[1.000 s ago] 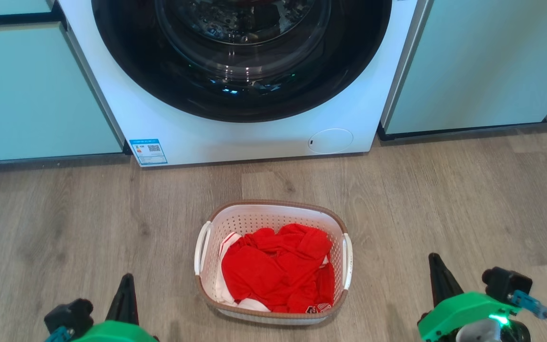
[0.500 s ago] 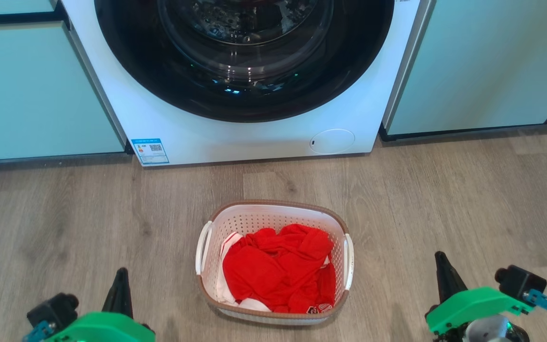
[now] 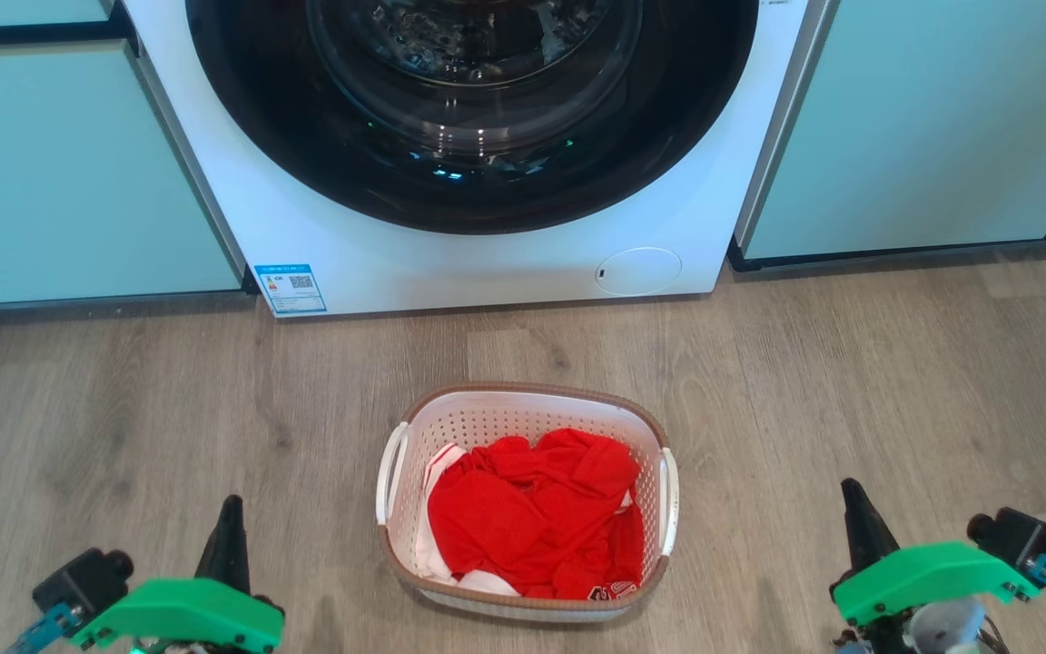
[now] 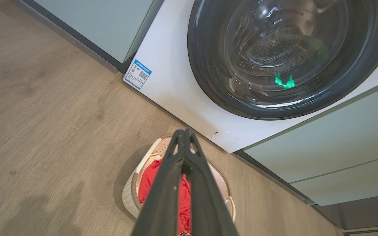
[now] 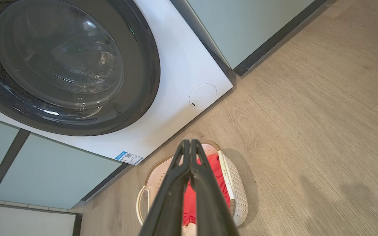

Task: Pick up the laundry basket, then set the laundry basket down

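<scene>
1. The laundry basket (image 3: 505,422): upright on the floor (image 3: 169,409), before the washing machine (image 3: 487,263), red clothes (image 3: 532,527) heaped inside.
2. Well apart on either side: left hand (image 3: 232,509), right hand (image 3: 853,495), fingers pressed together, empty.
3. Flanking the handles; fits a lift ahead or a finished set-down.

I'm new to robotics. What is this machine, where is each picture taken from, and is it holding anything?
It is a wheeled robot with two arms. The wide picture comes from its head, looking down; the other two come from cameras on each wrist, looking along the dark fingers. On the wooden floor, before a washing machine, stands a white laundry basket with red clothes in it. The left claw and right claw are both shut, empty, and apart from the basket.
</scene>
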Motion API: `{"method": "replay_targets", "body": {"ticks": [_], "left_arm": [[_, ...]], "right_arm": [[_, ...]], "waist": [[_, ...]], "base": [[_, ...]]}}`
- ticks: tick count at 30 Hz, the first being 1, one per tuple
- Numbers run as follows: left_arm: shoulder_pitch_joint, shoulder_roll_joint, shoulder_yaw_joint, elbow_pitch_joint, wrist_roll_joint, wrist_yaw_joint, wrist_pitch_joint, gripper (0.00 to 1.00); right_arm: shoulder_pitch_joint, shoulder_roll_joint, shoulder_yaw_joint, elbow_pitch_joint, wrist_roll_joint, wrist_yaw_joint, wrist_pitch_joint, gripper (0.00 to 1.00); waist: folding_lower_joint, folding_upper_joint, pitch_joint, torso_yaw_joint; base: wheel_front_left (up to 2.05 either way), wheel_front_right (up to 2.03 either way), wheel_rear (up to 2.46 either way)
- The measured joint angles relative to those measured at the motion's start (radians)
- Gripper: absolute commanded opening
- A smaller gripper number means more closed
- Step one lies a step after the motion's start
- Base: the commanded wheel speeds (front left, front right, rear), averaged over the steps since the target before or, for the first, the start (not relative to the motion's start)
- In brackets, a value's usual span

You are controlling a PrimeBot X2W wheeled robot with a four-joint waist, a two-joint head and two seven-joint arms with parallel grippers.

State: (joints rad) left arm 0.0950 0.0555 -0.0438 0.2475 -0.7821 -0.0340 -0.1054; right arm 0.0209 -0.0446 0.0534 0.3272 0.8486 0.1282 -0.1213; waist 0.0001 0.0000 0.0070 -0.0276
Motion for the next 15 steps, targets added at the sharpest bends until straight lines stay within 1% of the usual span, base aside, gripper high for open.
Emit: {"method": "replay_targets", "body": {"ticks": [6,15], "left_arm": [[-0.002,0.0,0.018,0.002,-0.067,-0.002,0.018,0.0],[-0.025,0.0,0.024,0.004,-0.169,-0.019,0.043,0.0]], "right_arm": [[-0.011,-0.001,-0.015,-0.003,0.064,0.0,0.015,0.0],[-0.021,-0.004,-0.028,-0.009,0.161,0.0,0.04,0.0]], "waist": [[0.0,0.0,0.0,0.002],[0.0,0.0,-0.001,0.006]], "base": [[0.0,0.0,0.0],[0.0,0.0,0.0]]}}
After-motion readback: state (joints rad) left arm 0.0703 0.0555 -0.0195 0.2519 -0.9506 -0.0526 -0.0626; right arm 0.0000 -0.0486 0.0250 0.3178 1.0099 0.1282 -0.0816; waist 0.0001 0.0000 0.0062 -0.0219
